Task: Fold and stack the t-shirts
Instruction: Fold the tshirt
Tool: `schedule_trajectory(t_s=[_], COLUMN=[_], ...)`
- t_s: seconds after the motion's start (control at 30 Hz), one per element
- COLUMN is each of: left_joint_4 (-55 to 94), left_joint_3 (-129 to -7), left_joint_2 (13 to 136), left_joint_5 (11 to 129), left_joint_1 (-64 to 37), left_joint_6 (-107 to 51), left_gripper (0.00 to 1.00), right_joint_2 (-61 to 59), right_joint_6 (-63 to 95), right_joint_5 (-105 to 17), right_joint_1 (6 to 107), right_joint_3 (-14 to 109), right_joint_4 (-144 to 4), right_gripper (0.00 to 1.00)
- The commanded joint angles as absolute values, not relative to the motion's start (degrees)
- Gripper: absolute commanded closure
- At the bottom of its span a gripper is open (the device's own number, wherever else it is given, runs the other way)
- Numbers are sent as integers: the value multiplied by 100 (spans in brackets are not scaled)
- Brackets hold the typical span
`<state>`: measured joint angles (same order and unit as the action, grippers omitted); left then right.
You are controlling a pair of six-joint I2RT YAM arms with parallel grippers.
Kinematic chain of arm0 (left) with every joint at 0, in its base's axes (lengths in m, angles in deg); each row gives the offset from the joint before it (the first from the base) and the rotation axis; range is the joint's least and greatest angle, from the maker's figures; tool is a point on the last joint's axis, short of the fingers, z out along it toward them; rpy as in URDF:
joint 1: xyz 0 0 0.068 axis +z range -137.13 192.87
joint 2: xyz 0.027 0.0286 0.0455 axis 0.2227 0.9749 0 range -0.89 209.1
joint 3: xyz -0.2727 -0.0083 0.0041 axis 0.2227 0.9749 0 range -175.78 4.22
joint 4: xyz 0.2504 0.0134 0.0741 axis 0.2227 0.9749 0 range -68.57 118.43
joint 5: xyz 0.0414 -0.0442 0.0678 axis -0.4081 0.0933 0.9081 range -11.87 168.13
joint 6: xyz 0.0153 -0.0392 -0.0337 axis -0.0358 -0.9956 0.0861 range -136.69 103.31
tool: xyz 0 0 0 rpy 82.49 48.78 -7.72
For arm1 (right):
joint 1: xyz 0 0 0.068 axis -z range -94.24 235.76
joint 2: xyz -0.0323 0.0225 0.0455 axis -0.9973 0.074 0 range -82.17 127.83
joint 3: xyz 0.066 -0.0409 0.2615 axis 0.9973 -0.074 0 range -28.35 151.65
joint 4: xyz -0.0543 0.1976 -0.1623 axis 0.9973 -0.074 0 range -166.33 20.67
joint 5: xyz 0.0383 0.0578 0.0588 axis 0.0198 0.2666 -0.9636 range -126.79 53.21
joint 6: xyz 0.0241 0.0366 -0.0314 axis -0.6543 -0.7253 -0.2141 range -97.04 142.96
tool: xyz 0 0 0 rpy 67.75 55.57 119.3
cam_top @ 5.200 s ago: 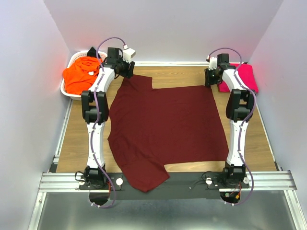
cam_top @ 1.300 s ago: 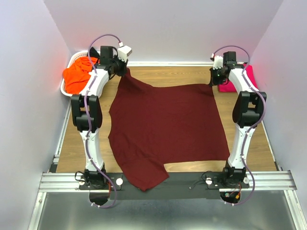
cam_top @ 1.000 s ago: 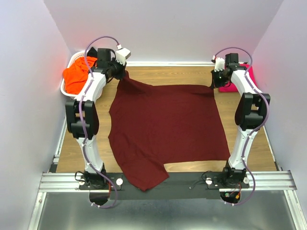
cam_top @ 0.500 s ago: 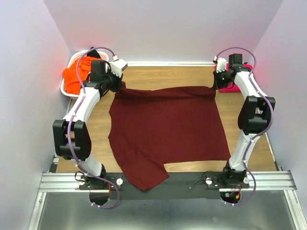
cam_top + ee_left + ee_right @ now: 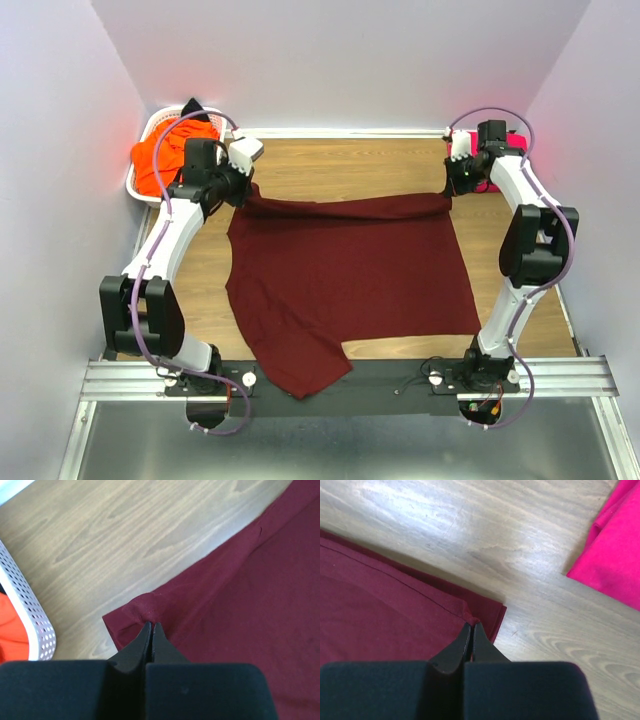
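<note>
Wooden tabletop (image 5: 330, 160) inside a pale-walled booth, with a dark maroon t-shirt (image 5: 350, 270) spread over most of it, near-left sleeve draped over the black front rail (image 5: 400, 378). Pinched at both far corners: left gripper (image 5: 151, 627) clamped on a bunched left corner, right gripper (image 5: 471, 627) clamped on the right corner, jaws of both pressed together with only cloth between. Far edge raised and rolled toward the near side, forming a low ridge between the two grippers. Appears to be the first fold, barely begun, with most of the cloth flat and unfolded and one sleeve sticking out at near left.

Off to the far right, just beyond the right arm (image 5: 535, 215), a bright pink t-shirt (image 5: 615, 550) lying on the wood, seemingly already folded and set down as the start of a stack, though mostly hidden from above. At far left, a white lattice basket (image 5: 138, 185) holding an orange t-shirt (image 5: 165, 155) and a bit of black cloth (image 5: 192, 106), both waiting.

Judged overall: one shirt likely done, one in hand, at least two left.
</note>
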<state>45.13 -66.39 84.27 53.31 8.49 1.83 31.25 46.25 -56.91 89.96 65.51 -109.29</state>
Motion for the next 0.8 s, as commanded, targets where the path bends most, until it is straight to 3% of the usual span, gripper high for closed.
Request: schedule_trajectory(t_s=[0.0, 0.77], left_joint_4=[4770, 5131], left_joint_3=[-6408, -5379], left_joint_2=[8120, 7785], left_joint_5=[5571, 6213], left_joint_1=[751, 267], left_joint_6=[334, 510], left_gripper=[100, 100], right_joint_2=[2813, 2707], right_joint_6=[4827, 5082], right_joint_5=[-5762, -5832], right_joint_1=[9076, 9156], right_joint_3=[6420, 6007], right_joint_4=[-10976, -10993], right_gripper=[100, 99])
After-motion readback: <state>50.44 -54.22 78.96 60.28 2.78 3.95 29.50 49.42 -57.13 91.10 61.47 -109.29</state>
